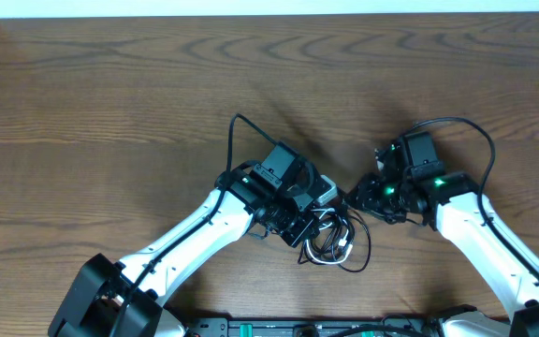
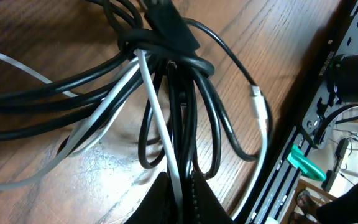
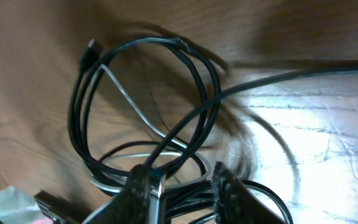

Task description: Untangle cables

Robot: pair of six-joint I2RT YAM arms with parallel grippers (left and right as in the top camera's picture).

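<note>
The cables [image 1: 330,241] lie in a tangled heap of black loops and one white cord at the table's front middle. My left gripper [image 1: 320,217] reaches in from the left. In the left wrist view it [image 2: 180,186] is shut on the white cable [image 2: 157,118] and a black strand, under a knot of black cables [image 2: 179,53]. My right gripper [image 1: 356,198] comes from the right. Its fingers [image 3: 143,186] stand apart, and my right gripper [image 3: 185,186] is open with several black strands [image 3: 210,81] crossing the gap. A white cord [image 3: 126,96] and a black plug [image 3: 92,48] lie beyond.
The wooden table [image 1: 110,112] stretches back and left. A black rail [image 2: 303,143] with a teal clamp [image 2: 306,163] runs along the front edge near the cables. The right arm's own thick black wire [image 1: 480,140] arcs above its wrist.
</note>
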